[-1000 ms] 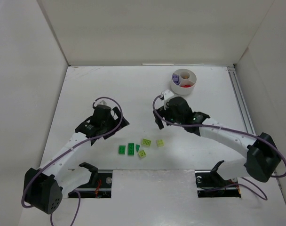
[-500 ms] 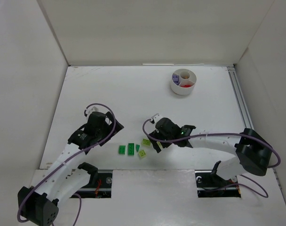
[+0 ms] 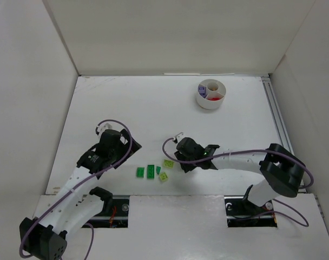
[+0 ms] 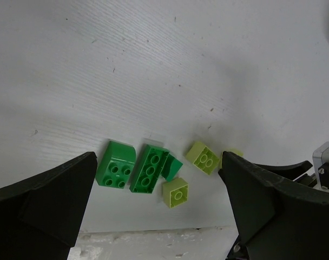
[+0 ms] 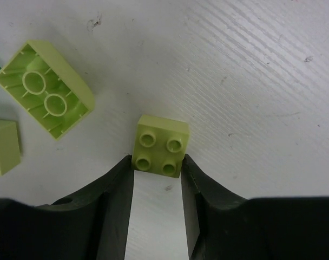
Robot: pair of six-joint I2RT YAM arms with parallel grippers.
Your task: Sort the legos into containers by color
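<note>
My right gripper [image 5: 157, 165] is low on the table, its fingertips pressed on both sides of a lime 2x2 lego [image 5: 160, 145] that stands studs-up. An upturned lime lego [image 5: 45, 89] and another lime one [image 5: 3, 146] lie to its left. My left gripper [image 4: 156, 167] hangs open above the loose pile: a dark green curved brick [image 4: 117, 164], a long dark green brick [image 4: 149, 168], a small dark green piece [image 4: 173, 167] and two lime bricks [image 4: 202, 157] [image 4: 175, 192]. The round white dish of containers [image 3: 210, 94] stands far back right, with red and purple pieces inside.
White walls close in the table on the left, back and right. A metal rail [image 3: 277, 122] runs along the right edge. The green pile [image 3: 150, 170] lies close to the table's near edge, between the two arm bases.
My right arm swung down from near the dish to the lime lego and its jaws closed in on it. The left arm drew back slightly towards its own base.
</note>
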